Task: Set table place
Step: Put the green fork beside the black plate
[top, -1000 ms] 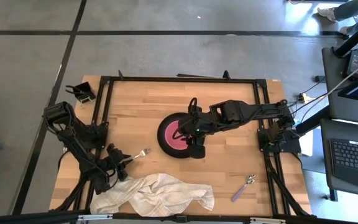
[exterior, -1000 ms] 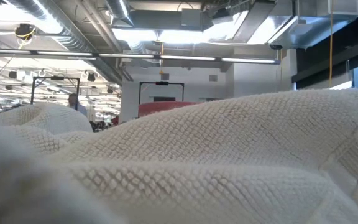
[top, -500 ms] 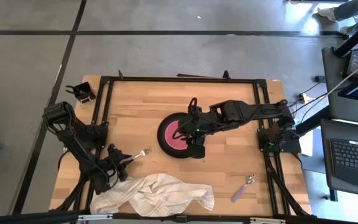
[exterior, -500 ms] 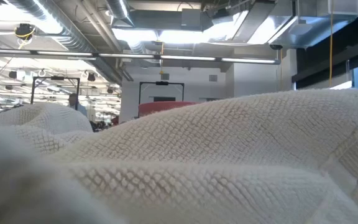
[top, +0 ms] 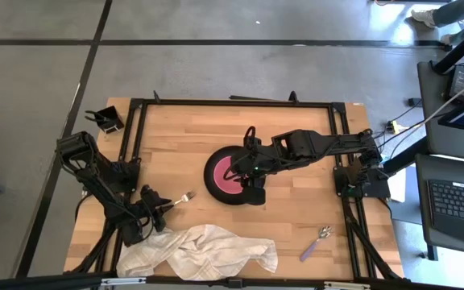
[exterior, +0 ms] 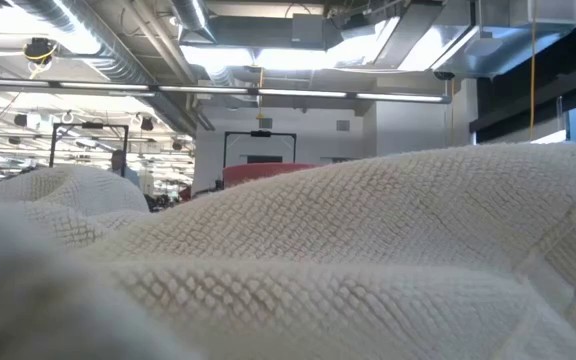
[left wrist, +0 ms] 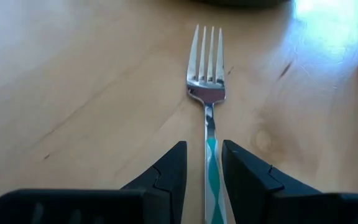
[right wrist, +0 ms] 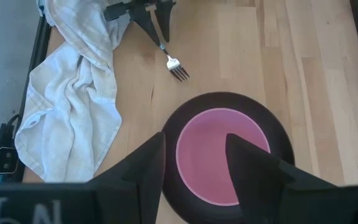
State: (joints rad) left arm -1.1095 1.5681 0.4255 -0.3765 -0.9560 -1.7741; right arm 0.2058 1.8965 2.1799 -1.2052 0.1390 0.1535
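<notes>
Nearest, a white towel (exterior: 368,260) fills the low view (hiding the table (top: 296,205)). Overhead, the left gripper (top: 164,205) straddles the fork (left wrist: 207,81) beside that towel. Farther in, the right gripper (top: 250,173), fingers parted, hovers over the pink bowl (right wrist: 219,152) on the black plate (right wrist: 272,127); the spoon (top: 316,243) lies well apart.

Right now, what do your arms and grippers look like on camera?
Both arms are dark, jointed, with cabling along the links. The left gripper has two black wedge-shaped fingers. The right gripper has matching black fingers, and white "6N" lettering on its body.
</notes>
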